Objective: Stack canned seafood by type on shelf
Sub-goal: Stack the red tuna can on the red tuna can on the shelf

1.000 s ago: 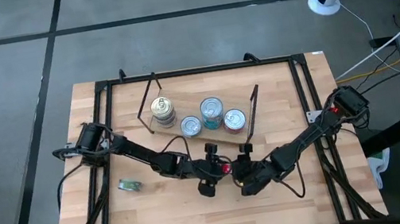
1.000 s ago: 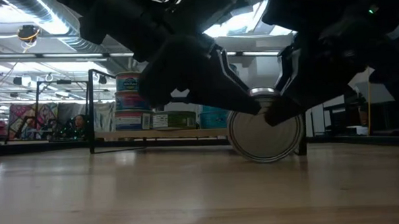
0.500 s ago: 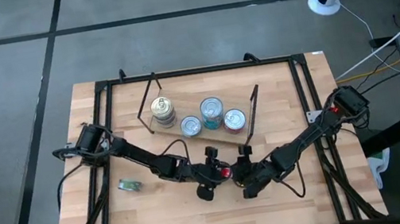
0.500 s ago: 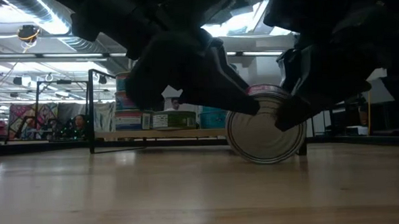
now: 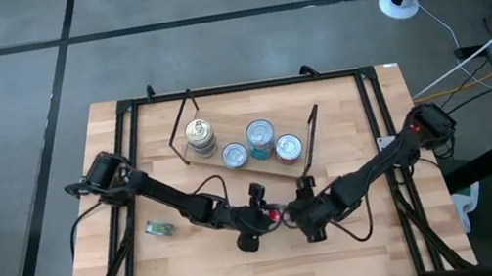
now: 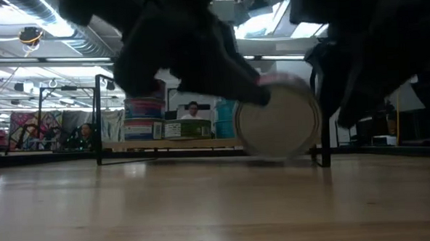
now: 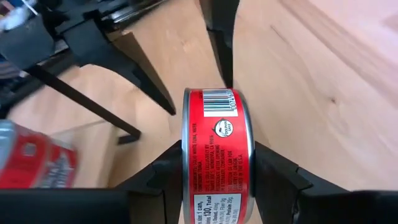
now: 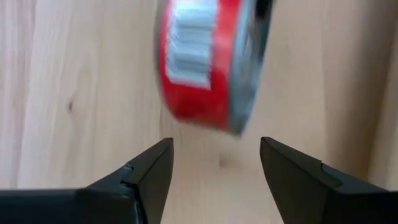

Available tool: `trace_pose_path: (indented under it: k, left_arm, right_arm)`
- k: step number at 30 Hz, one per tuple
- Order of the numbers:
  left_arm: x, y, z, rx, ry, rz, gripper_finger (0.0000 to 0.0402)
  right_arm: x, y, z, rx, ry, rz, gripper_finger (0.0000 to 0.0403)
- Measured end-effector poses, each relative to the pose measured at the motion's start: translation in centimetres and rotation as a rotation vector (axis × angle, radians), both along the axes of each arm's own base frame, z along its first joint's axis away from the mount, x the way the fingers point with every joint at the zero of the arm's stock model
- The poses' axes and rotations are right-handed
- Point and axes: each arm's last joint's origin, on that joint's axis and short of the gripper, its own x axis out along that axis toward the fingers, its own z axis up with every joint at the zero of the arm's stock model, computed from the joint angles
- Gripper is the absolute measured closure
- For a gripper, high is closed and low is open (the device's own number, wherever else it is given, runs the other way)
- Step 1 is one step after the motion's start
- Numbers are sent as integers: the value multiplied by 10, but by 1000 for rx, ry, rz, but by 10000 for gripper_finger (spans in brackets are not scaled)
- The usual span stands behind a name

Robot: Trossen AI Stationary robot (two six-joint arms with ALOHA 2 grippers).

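A red-labelled can [image 7: 217, 155] stands on edge between the fingers of my left gripper [image 7: 217, 171], near the table's middle front [image 5: 278, 215]. It shows blurred in the low view [image 6: 277, 121]. My right gripper [image 8: 214, 162] is open just right of the can [image 8: 208, 68], its fingers short of it. The shelf [image 5: 275, 165] behind carries a stack of cans [image 5: 199, 137] and three more cans [image 5: 260, 136]. A teal can [image 5: 159, 229] lies on the table at the left. My left gripper pinches the red can by its two flat ends [image 7: 188, 155] between its two fingers. The fingers slant down from the table's left. The can stands on edge with its red side label showing and sits a little clear of the table [image 6: 278, 155].
The shelf's black wire legs [image 5: 310, 138] stand just behind both grippers. The black frame [image 5: 127, 137] runs round the tabletop. Bare wood lies toward the near edge [image 5: 277, 272].
The red can stood on its rim on the table and has now risen a little clear of it in my left gripper's hold. My left gripper has shifted slightly toward the near edge.
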Motion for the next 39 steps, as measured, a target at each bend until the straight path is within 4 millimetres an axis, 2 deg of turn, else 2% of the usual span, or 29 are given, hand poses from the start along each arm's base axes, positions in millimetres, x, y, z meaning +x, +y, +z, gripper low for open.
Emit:
trace_pose_path:
  k: [10,18,22,26,33,39]
  left_arm:
    - [-4,2,33,166,-110,-9,254]
    - [5,11,49,451,-148,1,250]
    - [11,19,59,570,-139,46,254]
    - [18,35,65,631,-124,71,250]
    - [27,69,65,627,-129,167,252]
    - [35,82,52,637,-114,160,249]
  right_arm:
    - [-4,10,58,-69,150,14,164]
    - [-14,20,95,-149,177,46,164]
    - [-17,22,108,-182,175,54,164]
    - [-22,23,119,-205,184,62,164]
    - [-29,17,135,-280,230,55,164]
    - [-31,14,137,-342,229,45,164]
